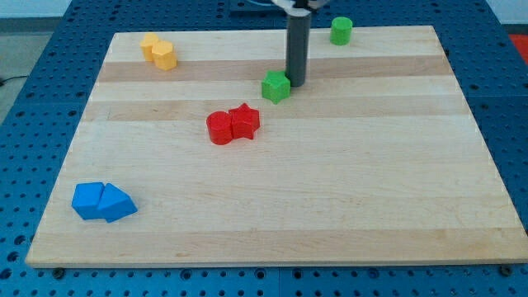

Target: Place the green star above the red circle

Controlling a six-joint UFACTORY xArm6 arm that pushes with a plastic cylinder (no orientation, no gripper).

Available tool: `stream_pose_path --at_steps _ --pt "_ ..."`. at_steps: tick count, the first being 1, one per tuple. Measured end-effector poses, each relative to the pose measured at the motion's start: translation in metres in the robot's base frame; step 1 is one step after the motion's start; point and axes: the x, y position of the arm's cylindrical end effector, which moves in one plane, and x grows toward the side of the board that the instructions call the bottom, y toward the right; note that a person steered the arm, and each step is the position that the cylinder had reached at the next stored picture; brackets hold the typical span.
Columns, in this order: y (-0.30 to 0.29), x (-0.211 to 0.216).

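The push needed to run toward the worktop's left edge, gently, so the green star (275, 86) would stop just beyond the red circle (219, 128) on its far-edge side without spinning off. My tip (296, 84), a bare rod holding nothing, touched the star's right side.

bare board right of red star (245, 120), red circle (220, 129) touching it

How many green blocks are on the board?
2: the green star near top centre, just left of my tip, and a green cylinder at the top edge. None seem hidden.
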Motion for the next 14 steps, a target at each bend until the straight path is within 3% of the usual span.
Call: stream_pose_path --at_steps 2,7,14 --pt "-0.036 0.000" --pt "-0.018 0.016" --pt "-0.155 -0.006"
